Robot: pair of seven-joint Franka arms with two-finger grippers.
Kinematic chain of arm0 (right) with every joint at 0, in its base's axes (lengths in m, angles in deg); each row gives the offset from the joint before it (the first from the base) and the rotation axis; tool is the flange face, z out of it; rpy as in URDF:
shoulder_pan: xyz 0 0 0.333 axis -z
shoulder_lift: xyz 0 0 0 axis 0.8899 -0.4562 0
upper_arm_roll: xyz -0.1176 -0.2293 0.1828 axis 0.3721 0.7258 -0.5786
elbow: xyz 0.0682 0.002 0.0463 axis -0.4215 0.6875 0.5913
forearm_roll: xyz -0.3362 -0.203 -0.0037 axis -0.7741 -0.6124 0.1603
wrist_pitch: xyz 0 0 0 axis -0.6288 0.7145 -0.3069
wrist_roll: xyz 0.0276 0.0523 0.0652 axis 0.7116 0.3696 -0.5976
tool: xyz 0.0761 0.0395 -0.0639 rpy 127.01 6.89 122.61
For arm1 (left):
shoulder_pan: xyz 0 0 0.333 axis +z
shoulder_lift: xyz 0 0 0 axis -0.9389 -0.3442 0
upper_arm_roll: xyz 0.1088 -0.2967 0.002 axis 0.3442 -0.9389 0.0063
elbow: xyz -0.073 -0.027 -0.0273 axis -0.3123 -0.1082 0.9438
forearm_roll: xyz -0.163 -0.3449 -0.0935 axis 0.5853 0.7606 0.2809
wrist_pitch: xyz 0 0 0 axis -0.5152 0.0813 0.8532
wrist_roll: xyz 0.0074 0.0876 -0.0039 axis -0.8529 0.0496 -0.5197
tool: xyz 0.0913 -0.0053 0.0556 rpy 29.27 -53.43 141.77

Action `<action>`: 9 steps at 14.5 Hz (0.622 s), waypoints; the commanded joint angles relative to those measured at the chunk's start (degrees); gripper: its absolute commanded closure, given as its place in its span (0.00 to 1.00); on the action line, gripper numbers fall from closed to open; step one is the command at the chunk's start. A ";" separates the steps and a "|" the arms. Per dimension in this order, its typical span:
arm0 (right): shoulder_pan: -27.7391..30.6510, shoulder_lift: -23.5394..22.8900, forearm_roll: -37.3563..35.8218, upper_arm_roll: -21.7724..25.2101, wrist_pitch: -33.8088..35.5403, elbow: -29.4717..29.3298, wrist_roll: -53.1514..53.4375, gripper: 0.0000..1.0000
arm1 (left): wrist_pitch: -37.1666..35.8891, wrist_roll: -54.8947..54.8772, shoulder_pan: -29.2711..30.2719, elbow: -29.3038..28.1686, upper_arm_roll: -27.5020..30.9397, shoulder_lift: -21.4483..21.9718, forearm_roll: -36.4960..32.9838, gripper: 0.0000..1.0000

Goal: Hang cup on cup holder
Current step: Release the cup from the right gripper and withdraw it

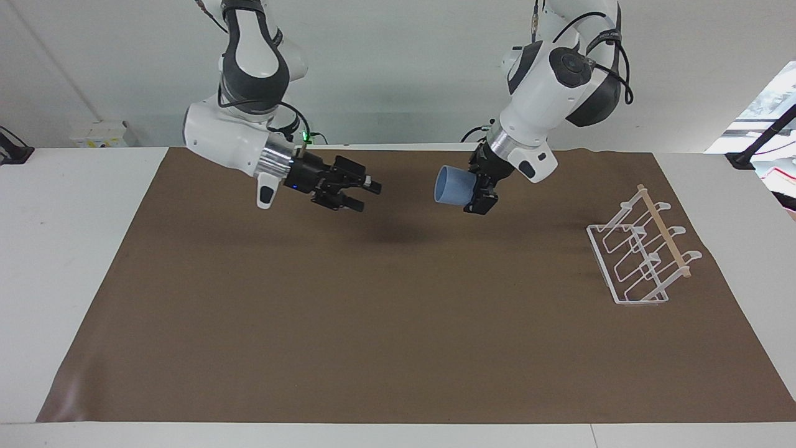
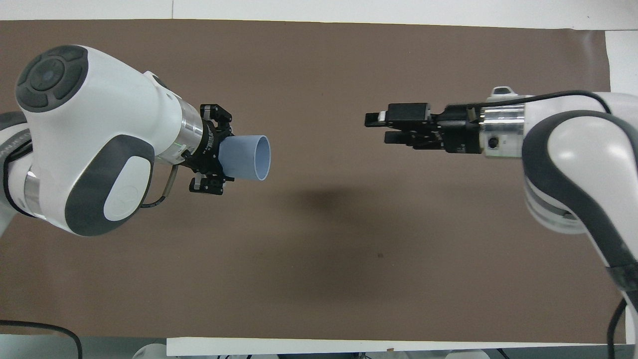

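The light-blue cup is held by its base in my left gripper, lying on its side in the air over the brown mat, its open mouth toward the right arm. It also shows in the overhead view, with the left gripper shut on it. My right gripper is open and empty, up in the air over the mat, well apart from the cup; it shows in the overhead view too. The white wire cup holder with its wooden rod stands on the mat toward the left arm's end. It holds no cups. It is hidden in the overhead view.
A brown mat covers most of the white table. Nothing else lies on the mat between the grippers and the cup holder.
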 commanded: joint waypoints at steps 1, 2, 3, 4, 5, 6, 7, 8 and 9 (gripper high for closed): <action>8.09 0.92 -19.82 -0.53 6.36 -4.98 1.46 0.01 | -7.05 0.55 0.89 -0.32 -0.20 1.25 -13.13 1.00; 10.38 0.48 -28.01 -0.62 9.70 -7.26 0.94 0.01 | -8.82 -1.19 1.76 -0.32 -0.20 0.99 -17.26 1.00; 12.58 0.56 -34.45 -0.62 11.82 -8.68 -0.63 0.01 | -9.44 -1.65 2.29 -0.66 -0.20 0.72 -21.83 1.00; 14.60 1.17 -39.12 -0.53 14.19 -10.17 -2.30 0.01 | -9.45 -1.22 2.12 -1.19 -0.20 0.63 -26.83 1.00; 15.49 1.26 -42.13 -0.44 16.48 -12.28 -2.32 0.01 | -9.54 0.53 1.60 -2.59 -0.20 0.98 -32.71 1.00; 16.20 1.35 -46.07 -0.44 18.85 -14.65 -2.23 0.01 | -10.41 2.20 1.25 -3.82 -0.28 1.33 -39.38 1.00; 16.55 1.18 -51.07 -0.62 21.05 -17.89 -2.23 0.01 | -11.64 2.74 0.29 -4.70 -0.28 0.99 -46.41 1.00; 16.47 0.74 -54.86 -0.71 24.21 -21.14 -1.71 0.01 | -12.26 2.83 0.28 -5.41 -0.28 0.55 -51.96 1.00; 16.21 0.56 -56.90 -0.71 28.94 -24.74 -0.66 0.01 | -12.26 2.74 0.54 -6.54 -0.28 -0.07 -58.37 1.00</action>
